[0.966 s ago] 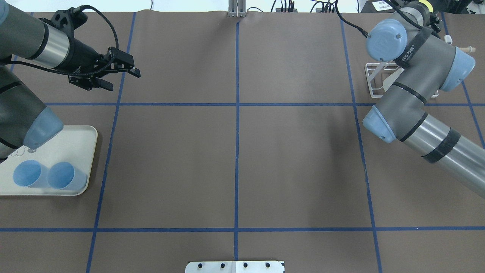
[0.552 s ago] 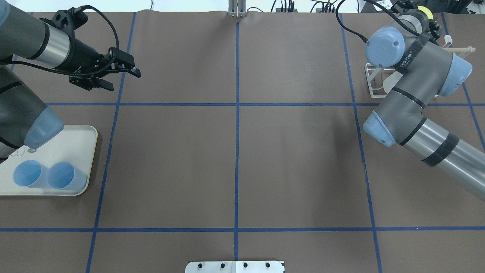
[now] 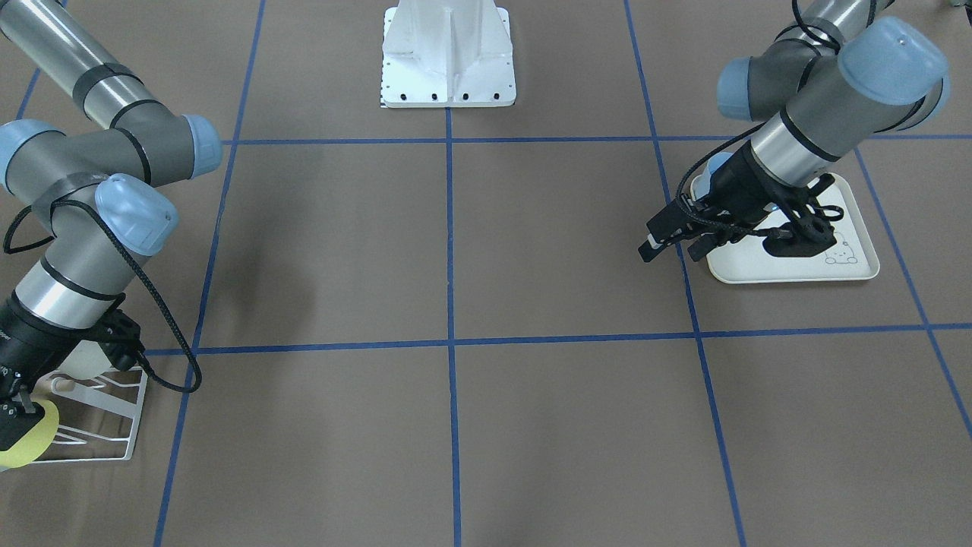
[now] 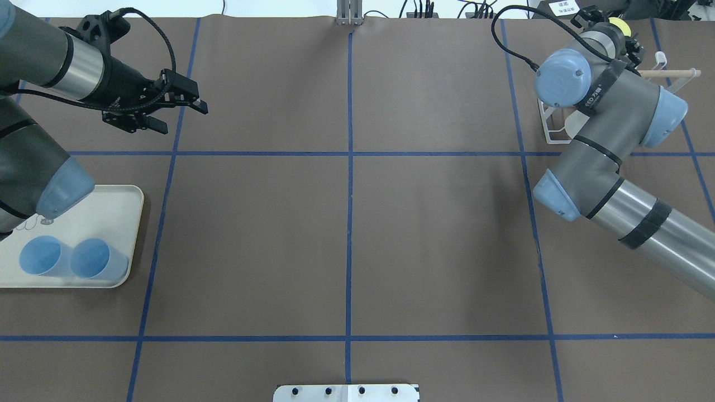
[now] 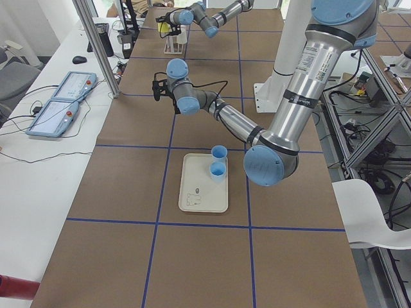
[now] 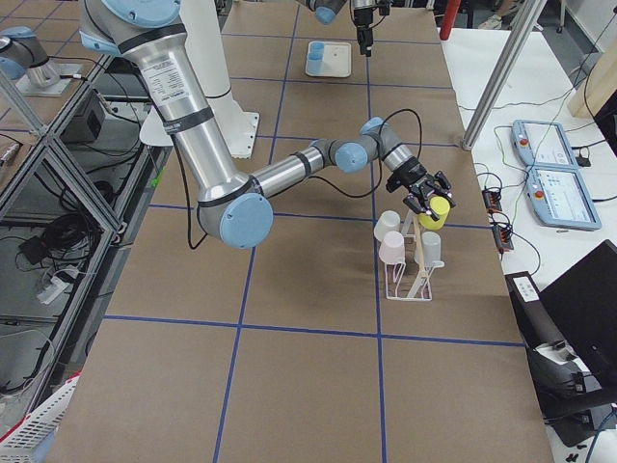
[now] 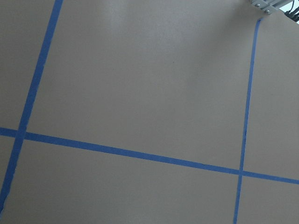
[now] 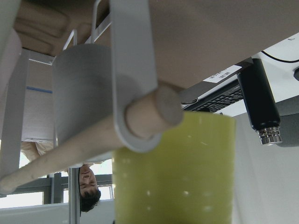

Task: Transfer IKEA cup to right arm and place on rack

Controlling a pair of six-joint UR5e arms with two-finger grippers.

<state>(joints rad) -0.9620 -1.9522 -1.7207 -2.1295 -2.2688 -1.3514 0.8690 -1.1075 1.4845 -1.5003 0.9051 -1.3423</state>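
My right gripper is shut on a yellow-green cup and holds it at the top of the white wire rack, beside its wooden dowel. In the right wrist view the cup sits just under the dowel's end. The cup also shows in the overhead view and in the front view. My left gripper is open and empty, hovering above the table at the far left.
Two blue cups stand on a cream tray under my left arm. Three cups hang on the rack: white, pink and grey. Blue tape lines grid the brown table.
My right arm's wrist has come down a little, lowering the yellow-green cup at the rack; more of the dowel shows. The left arm has not moved.
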